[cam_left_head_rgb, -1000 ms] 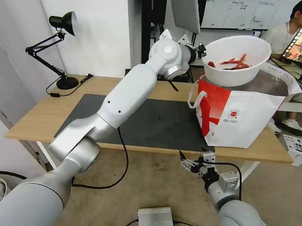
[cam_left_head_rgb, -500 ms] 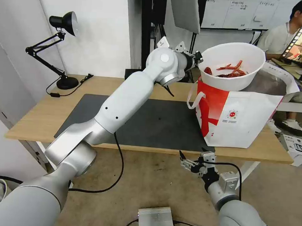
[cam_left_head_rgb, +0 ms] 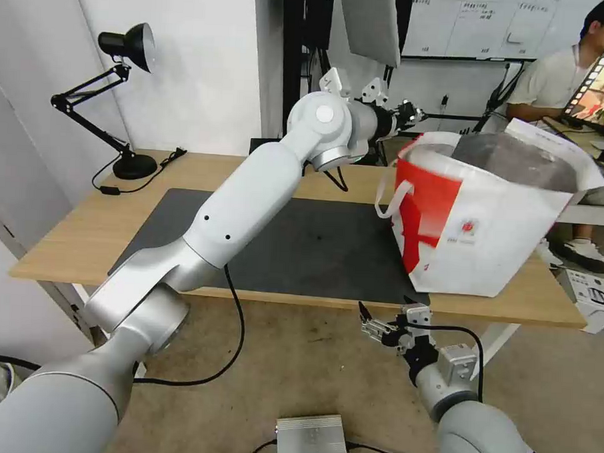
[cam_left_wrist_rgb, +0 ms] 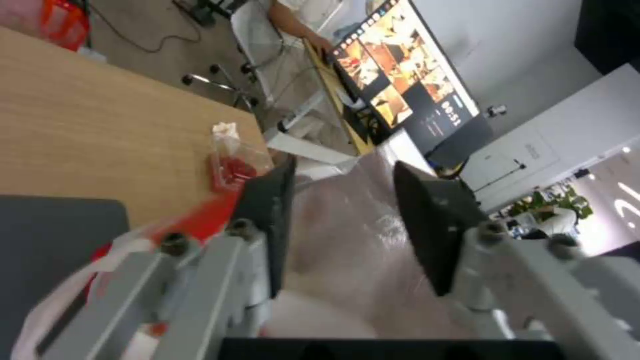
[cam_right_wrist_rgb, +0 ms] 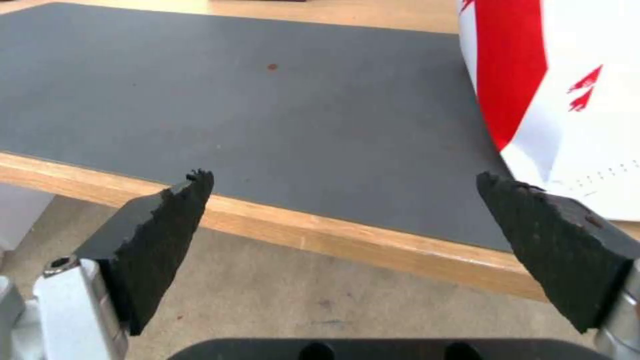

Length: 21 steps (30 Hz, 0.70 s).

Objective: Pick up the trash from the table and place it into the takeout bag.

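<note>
The red-and-white takeout bag (cam_left_head_rgb: 489, 221) stands on the right end of the light-wood table (cam_left_head_rgb: 75, 223), beside the dark grey mat (cam_left_head_rgb: 314, 247). My left gripper (cam_left_head_rgb: 410, 114) hovers at the bag's far-left rim, open and holding nothing. In the left wrist view the left gripper (cam_left_wrist_rgb: 343, 167) frames the bag's silver foil lining (cam_left_wrist_rgb: 347, 250). Beyond the bag, trash lies on the bare wood: a clear tray with red scraps (cam_left_wrist_rgb: 233, 167) and a crumpled white tissue (cam_left_wrist_rgb: 225, 132). My right gripper (cam_left_head_rgb: 378, 326) waits open below the table's front edge, facing the mat (cam_right_wrist_rgb: 267, 100) and bag (cam_right_wrist_rgb: 567, 100).
A black desk lamp (cam_left_head_rgb: 128, 79) stands at the table's far left with its cord trailing. On the floor lie a silver box (cam_left_head_rgb: 311, 437) in front of me and a white carton (cam_left_head_rgb: 592, 296) at the right. A person sits at a desk behind the bag.
The white bowl of red shells, held over the bag by my left gripper, sank and is now out of sight. The left gripper is open; the bag's rim has shifted.
</note>
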Available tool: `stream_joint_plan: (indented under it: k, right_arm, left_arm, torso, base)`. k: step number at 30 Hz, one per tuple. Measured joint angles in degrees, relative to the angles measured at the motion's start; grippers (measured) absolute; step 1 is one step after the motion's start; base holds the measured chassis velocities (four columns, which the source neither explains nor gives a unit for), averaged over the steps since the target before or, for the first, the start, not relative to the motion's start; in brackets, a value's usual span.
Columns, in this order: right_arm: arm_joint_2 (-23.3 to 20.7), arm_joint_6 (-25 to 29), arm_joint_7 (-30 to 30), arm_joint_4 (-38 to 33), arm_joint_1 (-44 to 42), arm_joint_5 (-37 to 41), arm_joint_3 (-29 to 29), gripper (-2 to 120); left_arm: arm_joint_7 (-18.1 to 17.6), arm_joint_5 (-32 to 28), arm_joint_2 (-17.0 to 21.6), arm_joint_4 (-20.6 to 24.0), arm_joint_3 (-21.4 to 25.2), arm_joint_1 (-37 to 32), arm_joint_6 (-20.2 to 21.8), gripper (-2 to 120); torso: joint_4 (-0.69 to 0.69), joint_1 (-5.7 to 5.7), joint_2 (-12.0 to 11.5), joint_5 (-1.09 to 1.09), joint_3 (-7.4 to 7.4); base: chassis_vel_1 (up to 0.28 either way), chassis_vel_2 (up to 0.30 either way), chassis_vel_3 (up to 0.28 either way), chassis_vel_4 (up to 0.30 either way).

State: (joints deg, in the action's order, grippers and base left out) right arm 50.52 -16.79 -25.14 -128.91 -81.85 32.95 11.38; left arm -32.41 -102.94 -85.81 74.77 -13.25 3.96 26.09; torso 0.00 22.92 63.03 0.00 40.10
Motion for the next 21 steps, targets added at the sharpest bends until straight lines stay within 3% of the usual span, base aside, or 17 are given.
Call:
stream_joint_plan:
  k: [3, 13, 21]
  right_arm:
    - [0.0, 0.0, 0.0, 0.0, 0.0, 0.0, 0.0, 100]
    - [0.0, 0.0, 0.0, 0.0, 0.0, 0.0, 0.0, 100]
    - [0.0, 0.0, 0.0, 0.0, 0.0, 0.0, 0.0, 100]
  left_arm:
    - [-0.4, 0.0, 0.2, 0.0, 0.0, 0.0, -0.1, 67]
    - [0.0, 0.0, 2.5, 1.7, -0.1, -0.6, -0.5, 99]
    - [1.8, 2.3, 6.2, 5.4, -0.7, -2.4, -1.5, 100]
  torso:
    - [-0.01, 0.00, 0.0, 0.00, 0.00]
    - [0.00, 0.00, 0.0, 0.00, 0.01]
    - [0.00, 0.00, 0.0, -0.01, 0.01]
  base:
    - [0.000, 0.000, 0.000, 0.000]
    - [0.000, 0.000, 0.000, 0.000]
    - [0.000, 0.000, 0.000, 0.000]
